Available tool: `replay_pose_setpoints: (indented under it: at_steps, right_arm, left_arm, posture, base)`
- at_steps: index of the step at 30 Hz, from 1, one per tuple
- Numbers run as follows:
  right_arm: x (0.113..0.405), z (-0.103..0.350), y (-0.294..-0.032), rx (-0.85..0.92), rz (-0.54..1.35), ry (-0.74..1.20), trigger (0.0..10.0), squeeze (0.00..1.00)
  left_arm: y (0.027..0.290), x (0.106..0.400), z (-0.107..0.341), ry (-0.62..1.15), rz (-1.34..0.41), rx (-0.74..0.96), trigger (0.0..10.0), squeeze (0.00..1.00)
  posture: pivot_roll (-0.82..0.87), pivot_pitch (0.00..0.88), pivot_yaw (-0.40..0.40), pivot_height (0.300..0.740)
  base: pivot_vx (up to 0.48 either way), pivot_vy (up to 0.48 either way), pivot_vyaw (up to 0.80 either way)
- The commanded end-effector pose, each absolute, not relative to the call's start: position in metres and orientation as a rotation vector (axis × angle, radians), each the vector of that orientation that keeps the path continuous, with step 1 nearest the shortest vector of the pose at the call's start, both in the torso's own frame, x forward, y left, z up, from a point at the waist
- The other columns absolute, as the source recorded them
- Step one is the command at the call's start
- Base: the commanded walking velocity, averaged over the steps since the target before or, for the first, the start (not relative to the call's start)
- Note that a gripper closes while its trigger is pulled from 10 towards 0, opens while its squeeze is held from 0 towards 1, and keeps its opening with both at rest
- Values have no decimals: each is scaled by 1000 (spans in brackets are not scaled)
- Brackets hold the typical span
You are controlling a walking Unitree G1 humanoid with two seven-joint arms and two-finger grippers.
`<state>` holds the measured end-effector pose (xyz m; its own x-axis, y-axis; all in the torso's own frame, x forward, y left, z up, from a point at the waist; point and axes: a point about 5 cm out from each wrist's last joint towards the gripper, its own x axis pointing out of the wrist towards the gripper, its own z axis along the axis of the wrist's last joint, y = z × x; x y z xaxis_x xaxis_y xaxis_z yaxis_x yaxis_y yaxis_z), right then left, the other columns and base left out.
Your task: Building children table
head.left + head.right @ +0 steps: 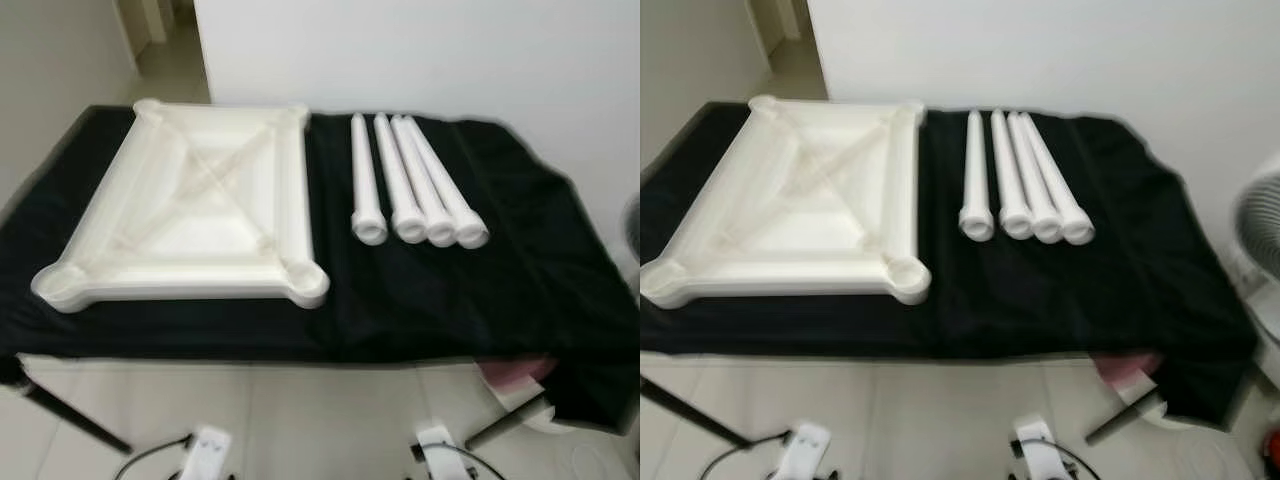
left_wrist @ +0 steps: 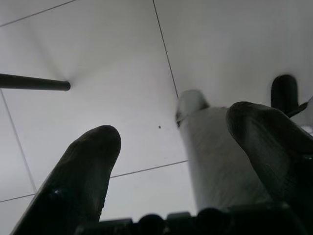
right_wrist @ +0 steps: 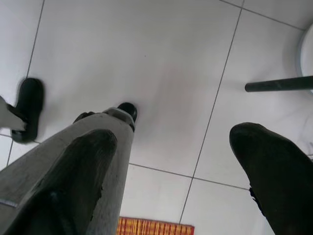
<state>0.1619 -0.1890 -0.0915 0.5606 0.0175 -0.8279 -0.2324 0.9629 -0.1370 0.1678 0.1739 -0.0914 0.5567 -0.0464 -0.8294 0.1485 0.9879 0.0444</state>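
Four white legs lay side by side on the black cloth, open socket ends towards you, just beside the upturned tabletop that rested underside-up on the same cloth. You had both arms hanging low, well short of everything: the left gripper pointed down at the tiled floor with its two black fingers spread apart and nothing between them, and the right gripper did the same on its side, fingers wide and empty. All the parts sat up and ahead of both hands, the legs forward of the right one, the tabletop forward of the left.

By my reading, no assembly had begun, so the step in hand was to fetch a first leg. You would have done well to bring the right hand up over the outermost leg, since it lay a little apart from the others and left room for a finger between. Taking it near the thick end would likely have kept it from swinging.

As for containers, the tabletop was the nearest thing to one: each round corner socket in view looked vacant, and the ribbed hollow between them held nothing.
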Motion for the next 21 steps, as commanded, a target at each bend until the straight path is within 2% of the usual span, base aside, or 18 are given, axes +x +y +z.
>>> replay_pose_setpoints:
  at_steps: [1, 14, 18, 21]
  right_arm:
    - [164, -91, -188, -248, 154, 966, 10000, 0]
    - [163, -91, -188, -249, 151, 968, 10000, 0]
    - [163, -91, -188, -251, 151, 968, 10000, 0]
    - [163, -92, -188, -255, 148, 972, 10000, 0]
  left_arm:
    - [175, 159, -95, 1006, -127, 126, 10000, 0]
    - [171, 165, -93, 984, -158, 135, 10000, 0]
    - [170, 167, -92, 975, -162, 139, 10000, 0]
    - [170, 168, -92, 971, -150, 124, 10000, 0]
  posture:
    - [14, 0, -35, 740]
    - [12, 0, -35, 740]
    - [13, 0, -36, 740]
    - [16, 0, -37, 740]
  base:
    - [0, 0, 0]
    - [0, 0, 0]
    - [0, -480, 0]
    - [0, 0, 0]
